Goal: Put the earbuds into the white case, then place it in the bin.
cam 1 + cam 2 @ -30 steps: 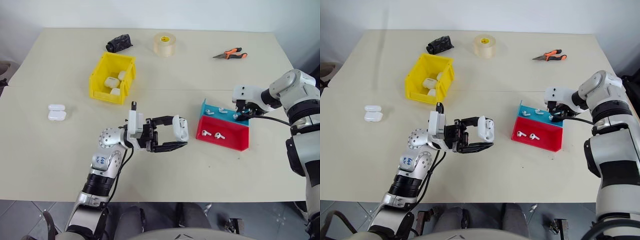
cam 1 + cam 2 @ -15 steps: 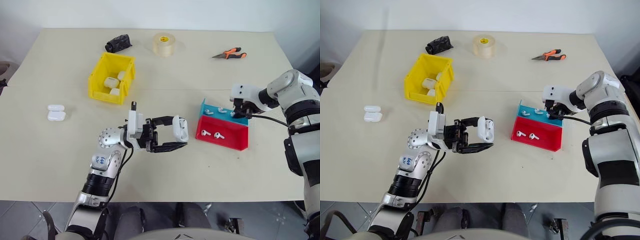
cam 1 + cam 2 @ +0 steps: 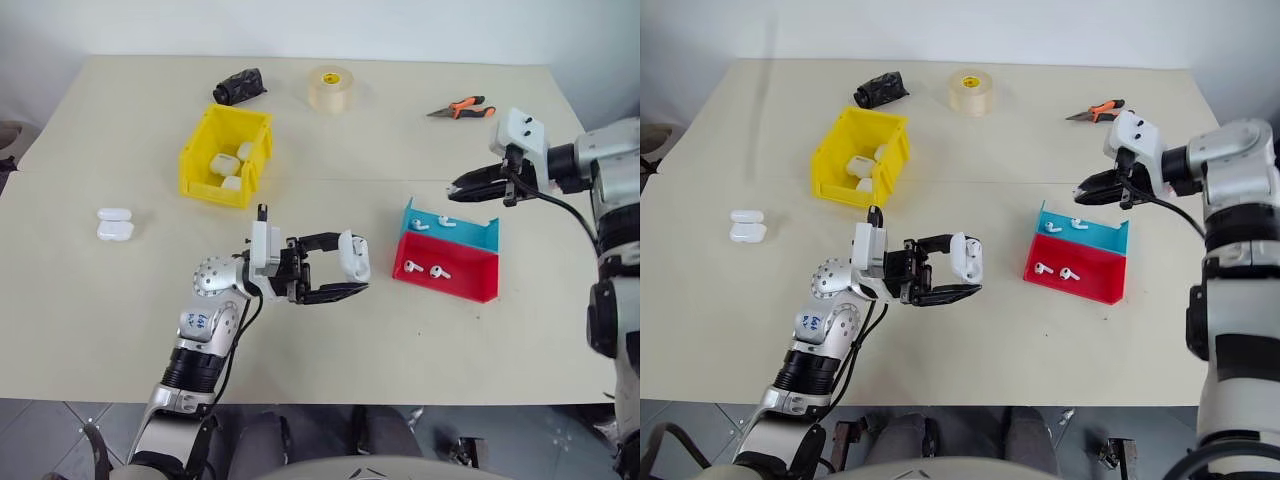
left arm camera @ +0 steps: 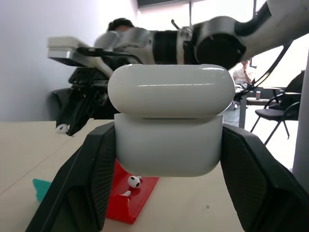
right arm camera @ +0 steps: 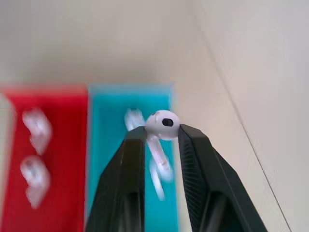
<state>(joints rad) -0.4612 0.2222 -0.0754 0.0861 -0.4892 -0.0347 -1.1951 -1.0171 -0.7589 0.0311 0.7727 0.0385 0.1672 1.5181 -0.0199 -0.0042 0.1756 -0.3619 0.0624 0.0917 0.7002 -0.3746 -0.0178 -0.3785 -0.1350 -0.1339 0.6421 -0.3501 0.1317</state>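
Head view: the left gripper (image 3: pixel 345 272) jaws hold the white case (image 3: pixel 355 256) above the surface, well left of the right gripper (image 3: pixel 458 188).

Left wrist view: case upright between both jaws.

Right wrist view: jaws narrow, pinching an earbud (image 5: pixel 162 125) above the cyan tray (image 5: pixel 113 193).

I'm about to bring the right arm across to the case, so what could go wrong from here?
1. The right gripper pinches the earbud only at its fingertips; a quick swing could flick it out.
2. It may fall back into the cyan tray below, or onto the table.
3. The white case in the left gripper offers a small target; a misaligned approach might knock it askew.
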